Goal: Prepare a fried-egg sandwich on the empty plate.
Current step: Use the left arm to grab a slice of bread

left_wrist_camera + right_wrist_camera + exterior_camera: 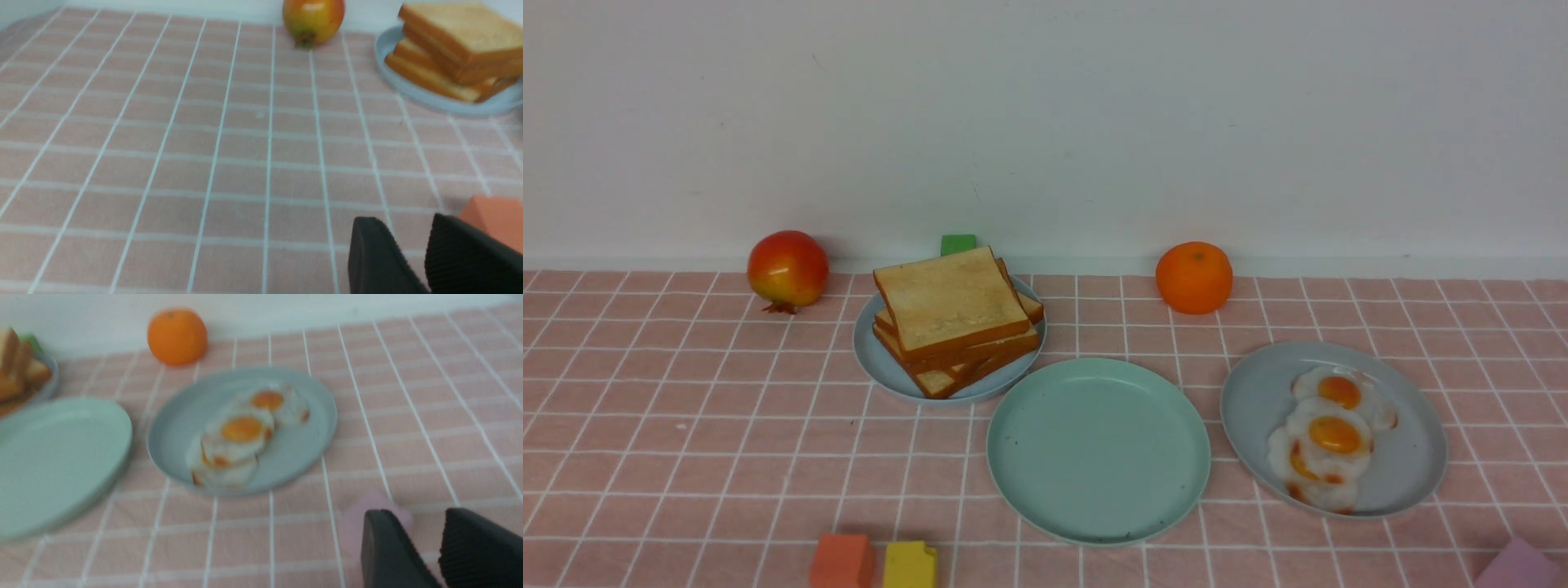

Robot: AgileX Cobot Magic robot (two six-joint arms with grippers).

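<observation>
Front, green plate: lower centre of the frame. It is round, low-rimmed, smooth plastic and bare, so no sandwich exists yet.
Front, toast: a skewed pile of square, golden, dark-crusted slices on a grey-blue plate, just up and left of the green plate.
Front, eggs: three glossy white eggs with orange yolks overlap on a second grey-blue plate, right of centre.
Front, clutter: pomegranate and orange sit by the wall. Blocks in orange, yellow and lilac lie along the bottom edge.
Front, arms: neither shows.
Left wrist, left jaws: black ribbed fingers stand a narrow gap apart, holding nothing, with the orange block just beside them.
Left wrist, toast: it lies ahead across bare checked bench, with slice edges facing the camera.
Right wrist, right jaws: black fingers are narrowly parted and hold nothing, with the lilac block just beyond.
Right wrist, eggs: they are near and ahead, and the green plate is beside their plate. The picture is blurred.
Next move, my judgement: I want a toast slice first. The left arm looks nearer it, and a square slice has no long axis, so I would take it across the flat faces at an edge.
</observation>
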